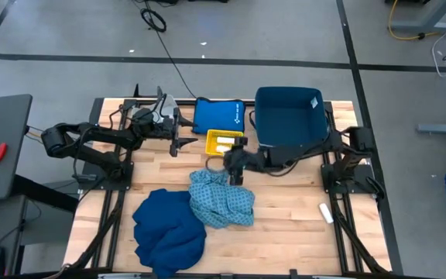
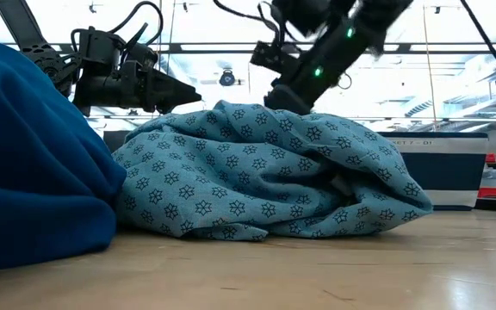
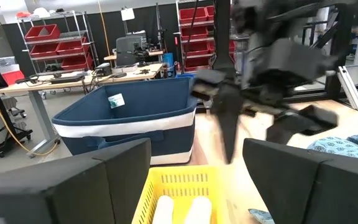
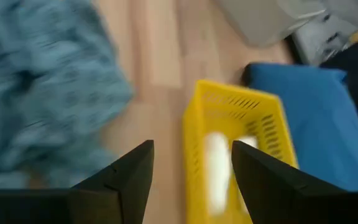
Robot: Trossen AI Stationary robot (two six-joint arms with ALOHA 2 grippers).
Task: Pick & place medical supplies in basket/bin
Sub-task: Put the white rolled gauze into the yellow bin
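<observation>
Place: robotics lab or workshop | Signs: metal shelving (image 3: 48,37) stacked with red bins (image 3: 41,50) stood in the background; cluttered workbench (image 3: 86,78) alongside; cables (image 1: 157,19) trailed over taped concrete floor (image 1: 285,31).

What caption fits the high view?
Right gripper, open, between yellow basket and patterned cloth; left gripper waits beside.

blue pouch (image 1: 218,115), wooden table (image 1: 285,225)

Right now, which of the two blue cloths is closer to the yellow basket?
The patterned light-blue cloth, printed with small dark stars. It lies just below the yellow basket in the high view, while the plain dark-blue cloth sits farther off, toward the table's front-left.
</observation>
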